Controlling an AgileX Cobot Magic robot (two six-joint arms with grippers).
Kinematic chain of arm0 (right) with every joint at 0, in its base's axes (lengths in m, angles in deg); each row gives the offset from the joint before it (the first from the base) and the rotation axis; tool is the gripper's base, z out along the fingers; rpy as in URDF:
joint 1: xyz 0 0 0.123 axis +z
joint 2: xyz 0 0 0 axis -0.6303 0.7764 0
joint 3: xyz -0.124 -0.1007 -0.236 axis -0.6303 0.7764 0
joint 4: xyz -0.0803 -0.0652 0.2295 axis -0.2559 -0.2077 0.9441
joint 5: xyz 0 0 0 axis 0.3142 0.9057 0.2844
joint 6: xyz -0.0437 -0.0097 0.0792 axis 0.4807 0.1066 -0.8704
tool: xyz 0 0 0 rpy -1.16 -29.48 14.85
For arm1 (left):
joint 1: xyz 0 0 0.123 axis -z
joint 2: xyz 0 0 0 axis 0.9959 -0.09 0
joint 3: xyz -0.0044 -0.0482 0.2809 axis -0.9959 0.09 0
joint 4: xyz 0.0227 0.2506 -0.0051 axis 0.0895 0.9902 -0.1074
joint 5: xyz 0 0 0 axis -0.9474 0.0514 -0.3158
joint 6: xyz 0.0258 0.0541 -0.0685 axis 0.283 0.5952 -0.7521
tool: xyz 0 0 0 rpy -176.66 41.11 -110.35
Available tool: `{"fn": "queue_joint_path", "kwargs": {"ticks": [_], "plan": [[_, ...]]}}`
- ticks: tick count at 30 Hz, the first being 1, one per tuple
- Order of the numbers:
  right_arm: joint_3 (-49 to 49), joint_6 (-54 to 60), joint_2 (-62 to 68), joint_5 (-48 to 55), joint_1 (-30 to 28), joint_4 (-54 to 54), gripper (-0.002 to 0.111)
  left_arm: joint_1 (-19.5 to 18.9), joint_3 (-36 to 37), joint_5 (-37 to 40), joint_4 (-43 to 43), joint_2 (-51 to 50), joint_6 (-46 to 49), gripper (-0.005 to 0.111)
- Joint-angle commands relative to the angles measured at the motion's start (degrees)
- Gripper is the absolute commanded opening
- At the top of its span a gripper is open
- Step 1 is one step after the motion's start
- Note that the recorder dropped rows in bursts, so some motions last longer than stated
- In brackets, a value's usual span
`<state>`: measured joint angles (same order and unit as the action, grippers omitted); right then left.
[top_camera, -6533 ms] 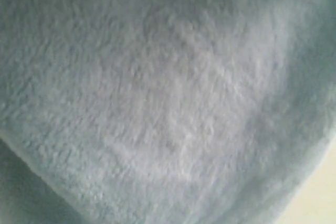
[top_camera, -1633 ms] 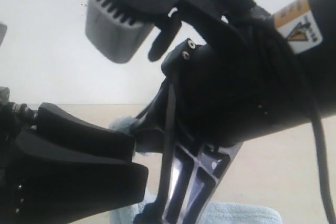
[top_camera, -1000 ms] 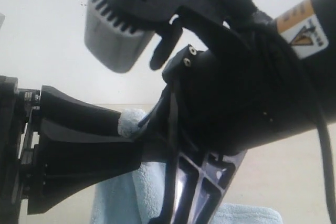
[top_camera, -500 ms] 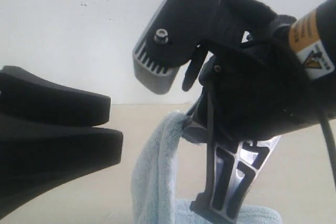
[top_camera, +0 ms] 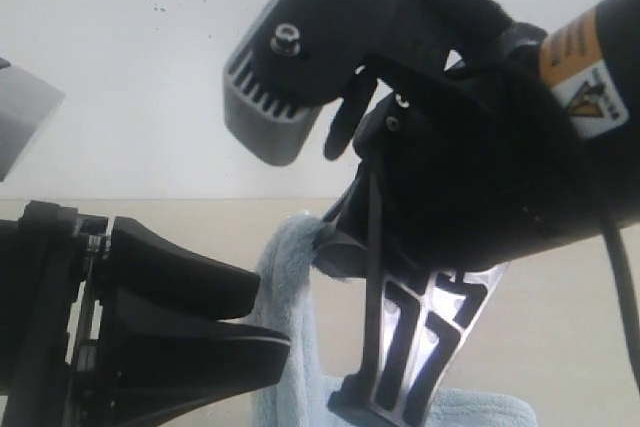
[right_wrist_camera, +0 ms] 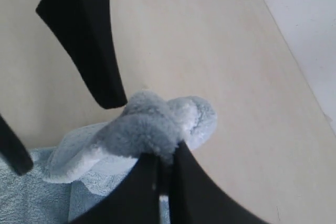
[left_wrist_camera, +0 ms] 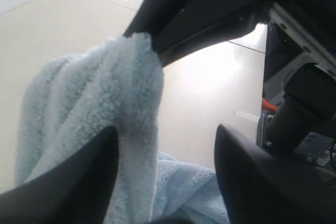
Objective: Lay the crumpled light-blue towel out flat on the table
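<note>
The pale-blue towel point(top_camera: 292, 347) hangs as a narrow fluffy strip from my right gripper point(top_camera: 322, 235), which is shut on its top fold above the table point(top_camera: 560, 317). In the right wrist view the fingertips point(right_wrist_camera: 166, 157) pinch a bunched tuft of towel point(right_wrist_camera: 149, 124). My left gripper point(top_camera: 272, 322) sits low on the left, open, its tips beside the hanging strip. In the left wrist view the towel point(left_wrist_camera: 105, 114) hangs between the wide-apart fingers point(left_wrist_camera: 92, 174), close to one of them and clear of the other. More towel point(left_wrist_camera: 189, 182) lies folded on the table below.
A white speckled wall point(top_camera: 120, 97) rises behind the beige table. The right arm's body with its grey camera housing point(top_camera: 270, 117) fills the upper right of the exterior view. Bare tabletop point(right_wrist_camera: 210, 51) stretches beyond the towel.
The right gripper has shifted left and lowered the towel corner, and a long strip now hangs. The left gripper backed away, then came in lower beside the strip, now open.
</note>
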<state>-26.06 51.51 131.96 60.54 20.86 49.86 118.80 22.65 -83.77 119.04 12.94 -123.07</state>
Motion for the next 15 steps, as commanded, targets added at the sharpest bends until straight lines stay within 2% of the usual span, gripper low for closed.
{"fn": "queue_joint_path", "kwargs": {"ticks": [1, 15], "plan": [[0.19, 0.94, -0.38, -1.21, -0.02, 2.47, 0.000, -0.13, 0.24, 3.01, -0.57, -0.08, 1.12, 0.052], [0.19, 7.98, -0.18, -1.01, -0.02, 11.98, 0.000, -0.13, 0.24, 3.29, -0.57, -0.08, 1.26, 0.052]]}}
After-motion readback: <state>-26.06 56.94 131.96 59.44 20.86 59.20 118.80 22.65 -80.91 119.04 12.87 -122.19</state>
